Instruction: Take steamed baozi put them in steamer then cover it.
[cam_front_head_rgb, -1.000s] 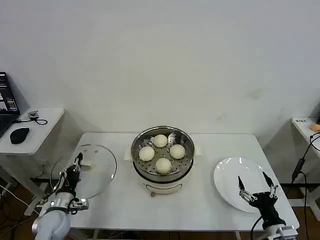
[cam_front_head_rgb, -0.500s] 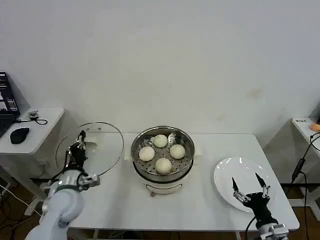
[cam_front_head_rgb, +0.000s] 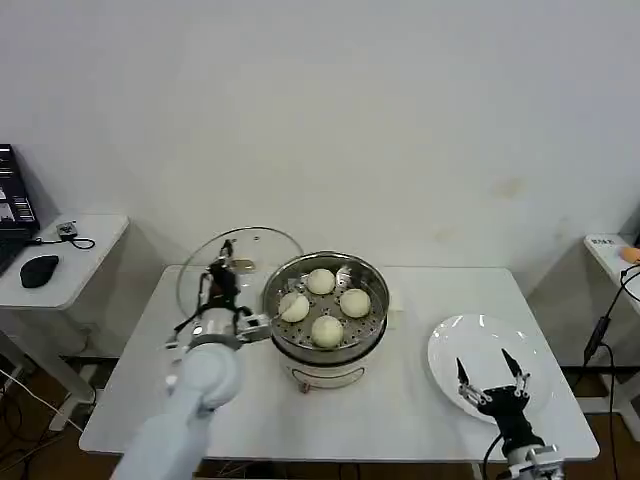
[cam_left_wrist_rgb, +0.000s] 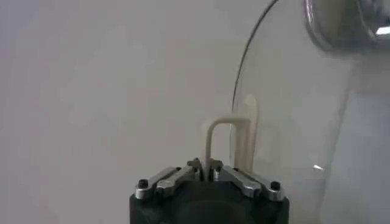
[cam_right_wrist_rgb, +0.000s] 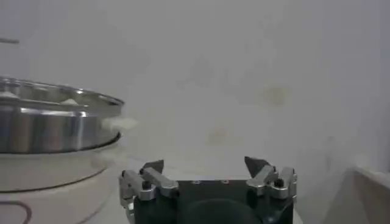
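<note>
Several creamy-white baozi (cam_front_head_rgb: 327, 329) sit on the perforated tray of the shiny steamer (cam_front_head_rgb: 275, 325) at the table's middle. My left gripper (cam_front_head_rgb: 222, 266) is shut on the pale handle (cam_left_wrist_rgb: 213, 141) of the clear glass cover (cam_front_head_rgb: 262, 247), which it holds lifted and tilted just left of the steamer's rim. In the left wrist view the cover's (cam_left_wrist_rgb: 292, 109) glass stands on edge beside the gripper (cam_left_wrist_rgb: 204, 170). My right gripper (cam_front_head_rgb: 491, 376) stands open over the white plate (cam_front_head_rgb: 455, 345) at the front right, with nothing in it. The right wrist view has that gripper (cam_right_wrist_rgb: 205, 164) and the steamer (cam_right_wrist_rgb: 49, 125) off to the side.
A side table (cam_front_head_rgb: 85, 250) at far left carries a mouse (cam_front_head_rgb: 38, 269) and a laptop's edge. Another small table (cam_front_head_rgb: 610, 255) stands at far right with a cable hanging. The white table (cam_front_head_rgb: 400, 420) has bare room in front of the steamer.
My left gripper has carried the cover up off the table's left side and rightward, to the steamer's left rim. My right gripper has drifted a little left and nearer, still open.
</note>
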